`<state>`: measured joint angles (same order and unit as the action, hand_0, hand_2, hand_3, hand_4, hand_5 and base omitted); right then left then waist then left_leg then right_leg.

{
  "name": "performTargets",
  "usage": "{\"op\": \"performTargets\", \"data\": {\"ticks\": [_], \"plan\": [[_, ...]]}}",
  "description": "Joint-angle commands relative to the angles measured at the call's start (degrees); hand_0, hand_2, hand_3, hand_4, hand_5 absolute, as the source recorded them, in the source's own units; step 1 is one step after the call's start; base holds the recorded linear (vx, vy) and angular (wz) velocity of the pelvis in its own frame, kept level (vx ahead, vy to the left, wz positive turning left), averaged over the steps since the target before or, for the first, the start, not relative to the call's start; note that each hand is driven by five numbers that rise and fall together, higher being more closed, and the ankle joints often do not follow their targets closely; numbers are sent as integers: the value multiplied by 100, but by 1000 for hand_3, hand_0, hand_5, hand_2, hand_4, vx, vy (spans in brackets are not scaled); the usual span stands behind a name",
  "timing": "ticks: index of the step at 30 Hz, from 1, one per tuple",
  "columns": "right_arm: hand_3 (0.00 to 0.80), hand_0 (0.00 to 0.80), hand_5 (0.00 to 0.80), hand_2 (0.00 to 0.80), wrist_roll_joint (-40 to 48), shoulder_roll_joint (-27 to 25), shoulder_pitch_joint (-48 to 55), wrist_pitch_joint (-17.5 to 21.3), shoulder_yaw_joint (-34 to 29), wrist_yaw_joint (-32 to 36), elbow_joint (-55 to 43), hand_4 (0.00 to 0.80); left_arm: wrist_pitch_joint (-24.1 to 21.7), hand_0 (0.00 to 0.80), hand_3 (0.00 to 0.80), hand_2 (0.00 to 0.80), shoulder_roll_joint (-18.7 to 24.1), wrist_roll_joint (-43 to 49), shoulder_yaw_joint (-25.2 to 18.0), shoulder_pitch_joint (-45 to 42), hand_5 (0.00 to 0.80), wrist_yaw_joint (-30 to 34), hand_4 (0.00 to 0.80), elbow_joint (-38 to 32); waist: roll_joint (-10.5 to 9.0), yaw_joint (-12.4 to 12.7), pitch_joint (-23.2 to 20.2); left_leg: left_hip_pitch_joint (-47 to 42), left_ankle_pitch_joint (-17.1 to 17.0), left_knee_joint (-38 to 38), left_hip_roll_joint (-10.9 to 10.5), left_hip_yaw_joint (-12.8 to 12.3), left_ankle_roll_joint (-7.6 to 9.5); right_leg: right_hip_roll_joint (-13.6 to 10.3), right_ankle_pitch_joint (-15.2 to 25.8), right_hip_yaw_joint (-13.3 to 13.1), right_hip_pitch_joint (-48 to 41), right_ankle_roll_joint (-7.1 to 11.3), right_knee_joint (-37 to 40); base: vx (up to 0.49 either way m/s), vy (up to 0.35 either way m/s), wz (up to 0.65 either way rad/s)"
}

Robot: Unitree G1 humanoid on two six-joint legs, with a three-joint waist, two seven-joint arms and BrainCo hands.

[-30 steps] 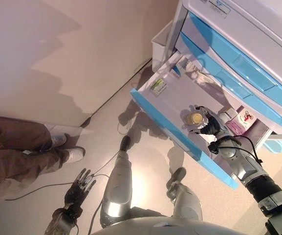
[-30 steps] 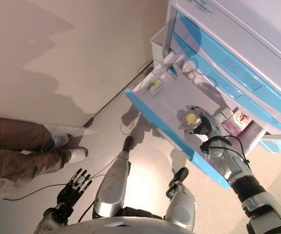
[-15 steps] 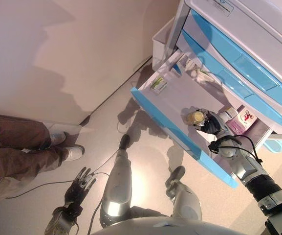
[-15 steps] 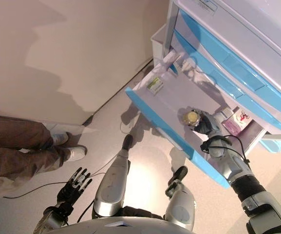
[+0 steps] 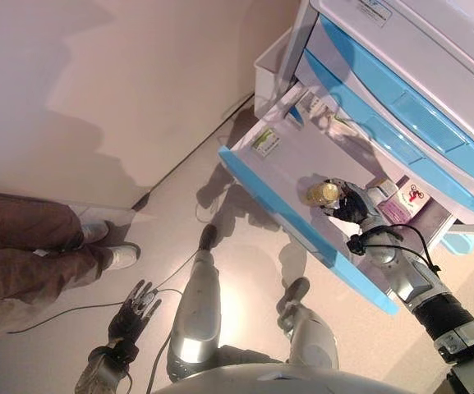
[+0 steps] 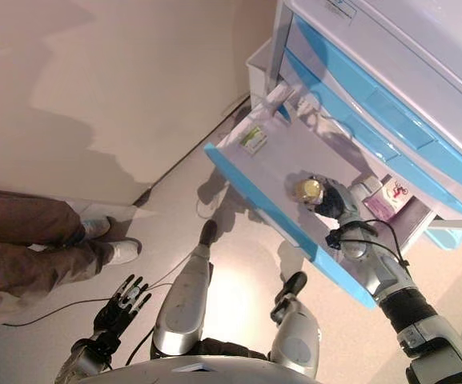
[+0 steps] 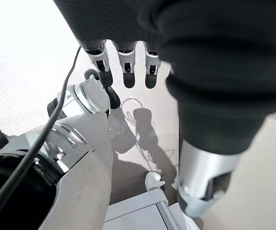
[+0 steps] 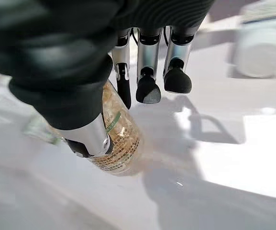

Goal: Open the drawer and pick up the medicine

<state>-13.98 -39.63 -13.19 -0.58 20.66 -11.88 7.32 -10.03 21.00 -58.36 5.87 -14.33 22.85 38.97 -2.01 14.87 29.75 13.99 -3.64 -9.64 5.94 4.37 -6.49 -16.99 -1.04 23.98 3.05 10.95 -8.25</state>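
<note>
The cart's blue-fronted drawer [image 5: 279, 215] stands pulled open, with a white inside. My right hand [image 5: 353, 205] is over the drawer's middle, shut on the medicine bottle [image 5: 322, 193], a small clear bottle of yellowish capsules with a yellow cap. In the right wrist view the thumb and a finger pinch the bottle [image 8: 119, 143] just above the drawer's white floor. My left hand [image 5: 135, 315] hangs open by the floor at the lower left, holding nothing; its straight fingers [image 7: 126, 67] show in the left wrist view.
A small green-and-white box [image 5: 265, 144] lies at the drawer's far end and a pink box [image 5: 407, 201] near its inner corner. A white tub [image 8: 255, 45] stands in the drawer. The cart [image 5: 401, 98] has blue drawers above. A person's legs [image 5: 31, 254] are at left.
My right hand has closed on the bottle but barely moved, and the bottle's cap still faces roughly up. The left hand has not moved.
</note>
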Motion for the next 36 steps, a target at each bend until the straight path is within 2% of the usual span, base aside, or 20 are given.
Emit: {"op": "performTargets", "data": {"ticks": [1, 4, 7, 11, 16, 21, 26, 36], "plan": [[800, 800, 800, 800, -335, -484, -6, 609, -224, 189, -972, 800, -99, 0, 0, 0, 96, 168, 39, -226, 0, -9, 0, -70, -61, -101, -430, -442, 321, 67, 78, -248, 333, 137, 348, -117, 247, -122, -211, 33, -7, -3], [800, 800, 800, 800, -478, -734, 107, 887, -422, 673, -1723, 800, -106, 0, 0, 0, 44, 216, -9, -271, 0, -31, 0, -48, -133, -196, -618, -582, 292, 197, 118, -322, 316, 166, 356, -166, 168, -96, -124, 45, -5, -10], [800, 800, 800, 800, -256, -1036, 217, 1171, -614, 1163, -2399, 800, -92, 0, 0, 0, 18, 284, -87, -333, 0, -28, 0, -16, -208, -277, -821, -716, 286, 282, 157, -394, 302, 198, 347, -225, 99, -90, -78, 51, -15, -17], [800, 800, 800, 800, 382, -1348, 238, 1506, -913, 1806, -3048, 800, -47, 0, 0, 0, -28, 375, -165, -389, 0, -42, 0, 61, -271, -382, -1103, -957, 292, 396, 229, -520, 277, 232, 326, -310, -28, -98, -11, 76, 3, -18], [800, 800, 800, 800, 1326, -1535, 264, 1595, -1362, 2344, -3569, 800, 95, 0, 0, 0, -108, 480, -272, -453, 0, -88, 0, 83, -296, -500, -1473, -1238, 282, 582, 304, -697, 241, 279, 307, -412, -218, -119, 141, 91, 16, -18], [800, 800, 800, 800, 2359, -1586, 142, 1447, -1821, 2653, -3656, 800, 159, 0, 0, 0, -203, 614, -383, -488, 0, -114, 0, 246, -346, -579, -1758, -1452, 292, 736, 343, -828, 206, 317, 324, -466, -381, -128, 293, 81, -1, -16], [800, 800, 800, 800, 3106, -1751, -239, 1044, -2196, 2632, -3438, 800, 228, 0, 0, 0, -254, 688, -511, -527, 0, -96, 0, 433, -364, -612, -1970, -1642, 307, 834, 354, -929, 184, 332, 321, -503, -531, -144, 392, 78, 11, -13], [800, 800, 800, 800, 3467, -2083, -1431, 70, -2214, 1865, -1859, 800, 361, 0, 0, 0, -211, 858, -514, -593, 0, -178, 0, 555, -346, -487, -2139, -1911, 354, 919, 308, -902, 186, 313, 284, -426, -819, -175, 485, 71, 5, -2]]}}
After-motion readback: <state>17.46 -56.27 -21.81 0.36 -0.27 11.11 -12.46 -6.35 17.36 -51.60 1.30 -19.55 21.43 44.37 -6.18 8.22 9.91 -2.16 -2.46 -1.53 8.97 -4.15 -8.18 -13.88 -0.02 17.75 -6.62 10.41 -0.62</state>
